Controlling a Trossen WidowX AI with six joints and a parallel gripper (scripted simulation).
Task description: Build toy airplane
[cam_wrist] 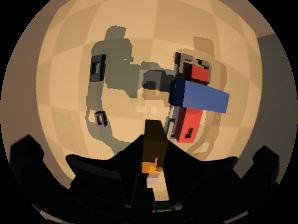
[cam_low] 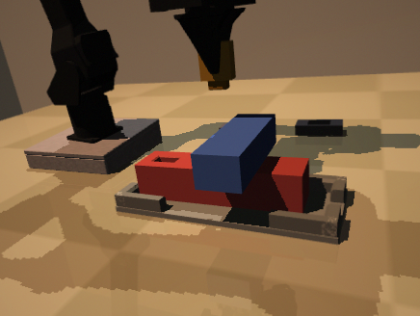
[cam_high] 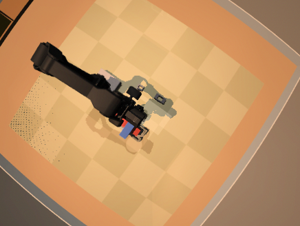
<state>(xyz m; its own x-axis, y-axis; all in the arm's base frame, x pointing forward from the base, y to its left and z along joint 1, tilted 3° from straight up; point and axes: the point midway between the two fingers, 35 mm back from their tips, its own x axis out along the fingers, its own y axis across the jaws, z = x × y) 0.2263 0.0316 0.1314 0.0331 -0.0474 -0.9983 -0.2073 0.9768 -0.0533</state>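
The red fuselage [cam_high: 137, 131] [cam_low: 166, 178] [cam_wrist: 186, 122] lies level in the grey jig [cam_low: 303, 223]. The blue wing [cam_high: 126, 131] [cam_low: 217, 166] [cam_wrist: 207, 96] lies crosswise on top of it; its tab is hidden. The socket [cam_low: 166, 159] [cam_wrist: 189, 133] near the tail is empty. My gripper [cam_low: 215, 60] [cam_wrist: 152, 137] is shut on the orange tail fin [cam_low: 228, 55] [cam_wrist: 155, 135], which hangs upright with its tab down. The fin is above and behind the fuselage in the exterior view, apart from it. In the top view the arm hides the fin.
A dark rectangular holder [cam_high: 162, 101] [cam_low: 303, 130] [cam_wrist: 93, 72] and a smaller one [cam_high: 140, 87] [cam_wrist: 101, 118] stand on the table beyond the jig, both with nothing in them. The arm's base stands on a pinkish-grey slab [cam_high: 113, 83] [cam_low: 67, 163], near the jig's tail end.
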